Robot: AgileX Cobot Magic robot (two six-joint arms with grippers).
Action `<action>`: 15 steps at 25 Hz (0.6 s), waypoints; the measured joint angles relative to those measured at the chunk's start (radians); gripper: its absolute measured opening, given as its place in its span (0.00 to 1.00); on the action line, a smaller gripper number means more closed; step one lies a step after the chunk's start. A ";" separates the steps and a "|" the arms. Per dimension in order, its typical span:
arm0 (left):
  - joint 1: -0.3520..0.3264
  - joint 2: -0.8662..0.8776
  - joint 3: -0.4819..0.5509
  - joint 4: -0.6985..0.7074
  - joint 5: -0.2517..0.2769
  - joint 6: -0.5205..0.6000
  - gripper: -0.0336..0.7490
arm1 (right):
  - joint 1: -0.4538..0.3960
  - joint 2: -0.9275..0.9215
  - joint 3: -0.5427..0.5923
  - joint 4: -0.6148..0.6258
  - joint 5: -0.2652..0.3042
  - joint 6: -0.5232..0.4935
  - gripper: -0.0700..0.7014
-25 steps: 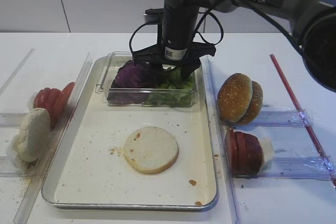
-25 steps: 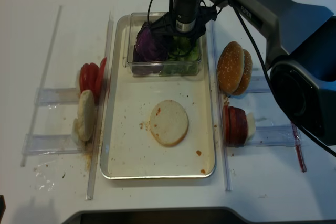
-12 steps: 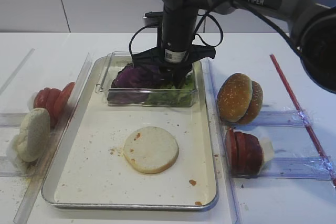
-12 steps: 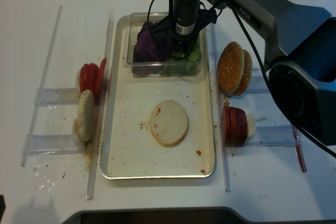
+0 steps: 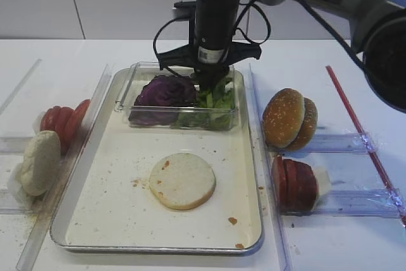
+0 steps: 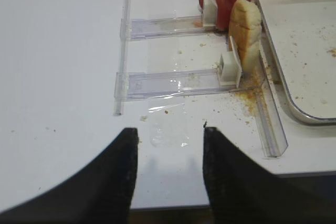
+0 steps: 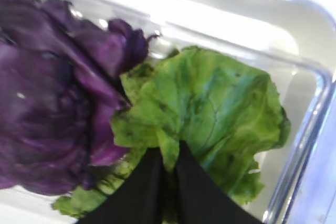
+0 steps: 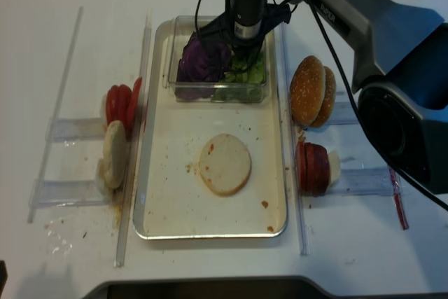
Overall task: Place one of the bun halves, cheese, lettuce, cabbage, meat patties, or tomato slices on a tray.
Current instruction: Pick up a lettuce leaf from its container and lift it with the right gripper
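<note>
— The right gripper was pressed together on the near edge of a lettuce leaf, pinching it, with the arm standing straight down into the clear container at the tray's twelve o'clock end. The wrist view showed the two black fingers meeting on a fold of green.

— And what lay around it?

— At nine o'clock from the leaf, touching it, sat the purple cabbage in the same container (the two overlapped, so I could not tell whether any cabbage was caught as well). Farther out, the tray held a bun half lying flat near its middle. Outside the tray, at three o'clock, stood a seeded bun and some meat patties in clear racks; at nine o'clock, tomato and a pale bun half.

— The left gripper?

— Spread open and holding nothing, hanging over bare table well apart from the tray.

— So which step was this?

— The grasp, I judged: lettuce taken, not yet delivered. The next move called for a clean lift clear of the container wall, then a carry toward six o'clock to set the leaf down on the tray, likely on the bun half.
</note>
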 joint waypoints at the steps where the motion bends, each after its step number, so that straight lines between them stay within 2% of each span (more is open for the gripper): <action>1: 0.000 0.000 0.000 0.000 0.000 0.000 0.41 | 0.000 -0.006 -0.010 0.000 0.000 0.000 0.17; 15: 0.000 0.000 0.000 0.000 0.000 0.000 0.41 | 0.000 -0.069 -0.028 0.047 0.009 0.010 0.17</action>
